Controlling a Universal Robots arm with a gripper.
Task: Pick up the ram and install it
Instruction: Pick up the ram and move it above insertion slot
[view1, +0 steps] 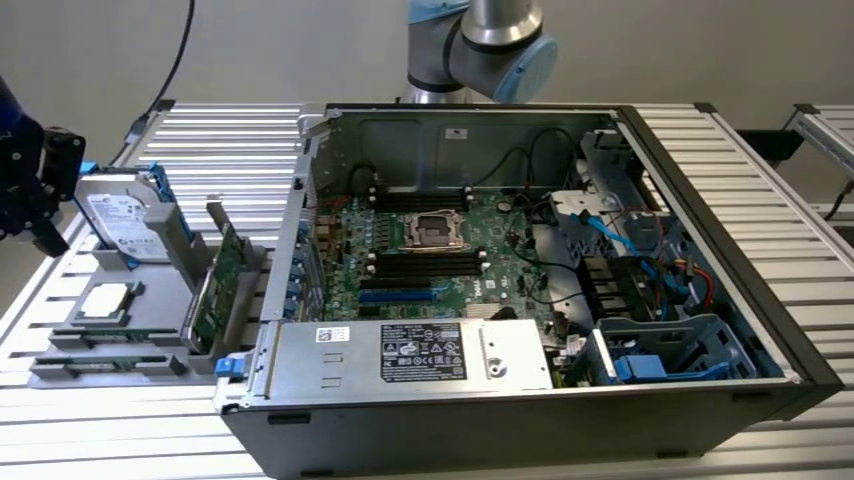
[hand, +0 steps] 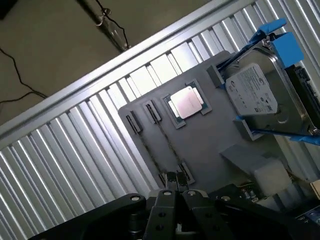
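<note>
At the exterior view's left, the gripper (view1: 48, 236) hangs over the grey holder (view1: 147, 300), its jaws pinched together with nothing visibly between them. The ram (hand: 168, 145) seems to stand on edge in a holder slot near the fingertips. A clean pick likely means squaring across its thin edge at mid-length and lifting straight. Further right, black memory slots (view1: 424, 264) lie inside the open case (view1: 727, 250).

Robotics lab, opened computer case (view1: 507, 440), aluminium workbench (view1: 227, 150)

I work on a ribbed, silvery metal worktop (view1: 747, 180) under bright, even light. Beyond its edge stands a plain pale wall (view1: 267, 40), where a black cable (view1: 179, 50) hangs.
</note>
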